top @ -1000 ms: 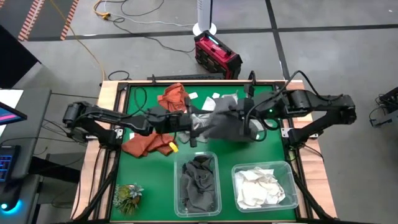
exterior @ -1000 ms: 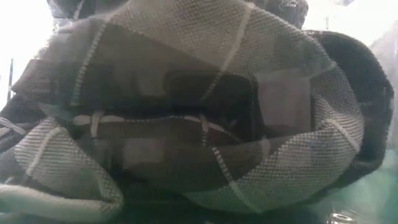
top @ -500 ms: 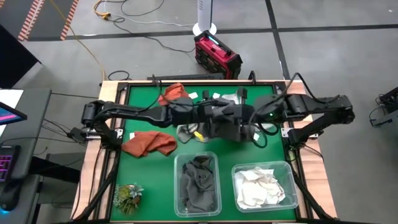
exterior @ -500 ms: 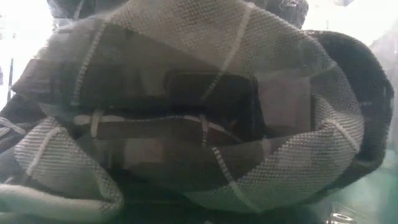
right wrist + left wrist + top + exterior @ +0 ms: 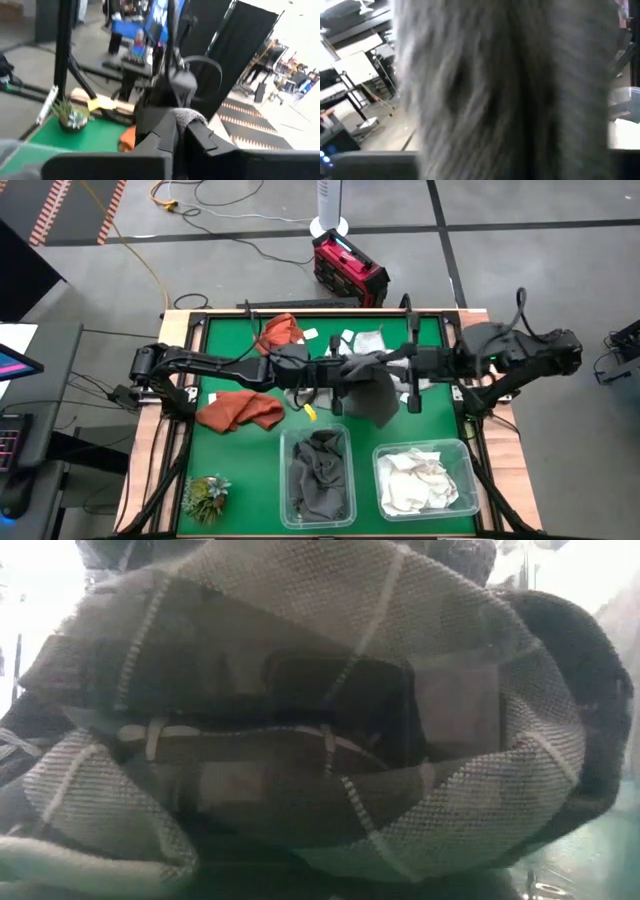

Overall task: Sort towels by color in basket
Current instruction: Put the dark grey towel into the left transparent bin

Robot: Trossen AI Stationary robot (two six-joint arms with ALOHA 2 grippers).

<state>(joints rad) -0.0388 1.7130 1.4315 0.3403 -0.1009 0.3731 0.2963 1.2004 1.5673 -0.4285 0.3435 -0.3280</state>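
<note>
A dark grey towel (image 5: 375, 392) hangs above the middle of the green table between my two grippers. My left gripper (image 5: 338, 370) reaches in from the left to the towel's left upper end. My right gripper (image 5: 405, 366) comes from the right and is shut on its right upper end. Grey cloth (image 5: 510, 90) fills the left wrist view and hides that gripper's fingers. Two rust-orange towels (image 5: 240, 410) (image 5: 280, 332) and a light grey one (image 5: 368, 340) lie on the table. My left gripper meets the towel's left upper end (image 5: 349, 367), coming level from the table's left. The high view shows the cloth running straight from it; the fingers themselves are hidden by the hand and the cloth. My right gripper pinches a bunched bit of the towel (image 5: 189, 116) between its two fingers (image 5: 165, 135), level from the table's right. The towel is lifted clear and hangs below the line between the two grippers.
At the near edge stand a clear bin of dark grey towels (image 5: 318, 475) and a clear bin of white towels (image 5: 422, 480). A green plant tuft (image 5: 205, 495) sits at the near left corner. A checked grey towel (image 5: 320, 720) fills the low view.
My left gripper has gone toward the table's right edge, up to the dark grey towel. My right gripper has risen and drawn back toward the right edge. The towel, a wide bunch before, is now stretched along its top between the two grippers, with its lower part hanging.
</note>
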